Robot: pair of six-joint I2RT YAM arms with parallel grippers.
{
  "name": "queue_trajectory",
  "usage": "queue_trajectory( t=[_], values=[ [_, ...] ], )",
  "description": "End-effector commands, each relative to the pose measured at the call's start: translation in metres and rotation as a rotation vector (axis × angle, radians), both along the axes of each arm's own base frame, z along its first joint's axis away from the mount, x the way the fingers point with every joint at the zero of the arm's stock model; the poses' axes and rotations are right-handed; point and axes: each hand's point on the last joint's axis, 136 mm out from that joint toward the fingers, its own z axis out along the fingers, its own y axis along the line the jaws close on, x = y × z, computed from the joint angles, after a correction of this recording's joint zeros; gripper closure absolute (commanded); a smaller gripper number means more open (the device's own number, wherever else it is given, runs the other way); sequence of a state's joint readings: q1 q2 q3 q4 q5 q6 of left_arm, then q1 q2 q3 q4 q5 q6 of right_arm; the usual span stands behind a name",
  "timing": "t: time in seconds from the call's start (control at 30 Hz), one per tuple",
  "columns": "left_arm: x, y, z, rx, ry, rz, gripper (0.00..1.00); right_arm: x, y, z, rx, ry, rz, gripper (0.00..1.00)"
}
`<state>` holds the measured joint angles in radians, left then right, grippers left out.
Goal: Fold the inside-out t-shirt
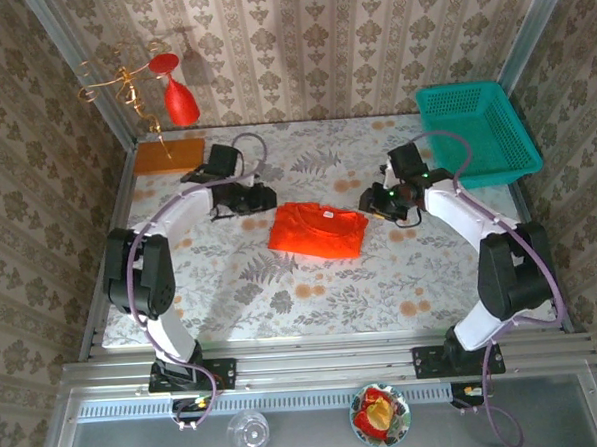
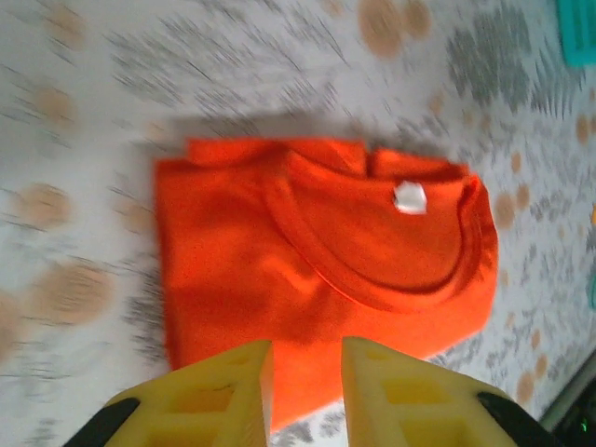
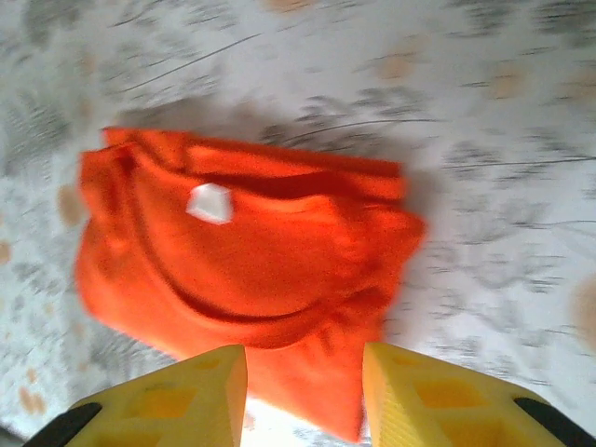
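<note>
The orange-red t-shirt (image 1: pixel 319 228) lies folded into a compact rectangle at the middle of the table, its collar and a small white tag facing up. My left gripper (image 1: pixel 267 197) hovers just off the shirt's upper left, apart from it, its yellow fingers open with nothing between them. The right gripper (image 1: pixel 370 204) sits just off the shirt's right edge, open and empty too. In the left wrist view the t-shirt (image 2: pixel 317 261) spreads beyond the left gripper (image 2: pixel 307 377). The right wrist view shows the t-shirt (image 3: pixel 251 270) above the right gripper (image 3: pixel 304 382).
A teal basket (image 1: pixel 476 129) stands at the back right corner. A flat orange-brown board (image 1: pixel 169 155) lies at the back left, with a red wine glass (image 1: pixel 178 95) on a wire stand above it. The floral tablecloth (image 1: pixel 312 293) is bare in front of the shirt.
</note>
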<state>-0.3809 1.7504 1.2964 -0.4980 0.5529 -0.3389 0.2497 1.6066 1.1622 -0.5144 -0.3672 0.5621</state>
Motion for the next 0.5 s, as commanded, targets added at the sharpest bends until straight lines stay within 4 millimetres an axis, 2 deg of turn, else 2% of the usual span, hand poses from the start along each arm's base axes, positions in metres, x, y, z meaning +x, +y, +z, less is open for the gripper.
queue_trajectory(
  t=[0.0, 0.07, 0.2, 0.3, 0.33, 0.37, 0.47],
  values=[
    [-0.031, -0.02, -0.018, 0.009, 0.075, -0.068, 0.77, -0.007, 0.059, 0.009, 0.161, 0.027, 0.132, 0.63],
    [-0.041, -0.032, -0.031, 0.022, 0.093, -0.098, 0.8, -0.007, 0.091, 0.008, 0.227, 0.042, 0.197, 0.64],
    [-0.037, -0.027, -0.057, 0.053, 0.116, -0.073, 0.82, 0.001, 0.129, -0.002, 0.287, 0.06, 0.264, 0.66],
    [-0.033, -0.017, -0.079, 0.084, 0.143, -0.04, 0.82, 0.015, 0.14, -0.03, 0.317, 0.12, 0.266, 0.68],
    [-0.034, -0.016, -0.086, 0.091, 0.152, -0.037, 0.82, 0.018, 0.14, -0.043, 0.318, 0.154, 0.256, 0.69],
    [-0.027, -0.005, -0.094, 0.094, 0.166, -0.003, 0.83, 0.023, 0.142, -0.051, 0.329, 0.169, 0.251, 0.69],
    [-0.029, 0.0, -0.109, 0.072, 0.207, 0.019, 0.83, 0.037, 0.141, -0.075, 0.342, 0.186, 0.22, 0.69]
  ],
)
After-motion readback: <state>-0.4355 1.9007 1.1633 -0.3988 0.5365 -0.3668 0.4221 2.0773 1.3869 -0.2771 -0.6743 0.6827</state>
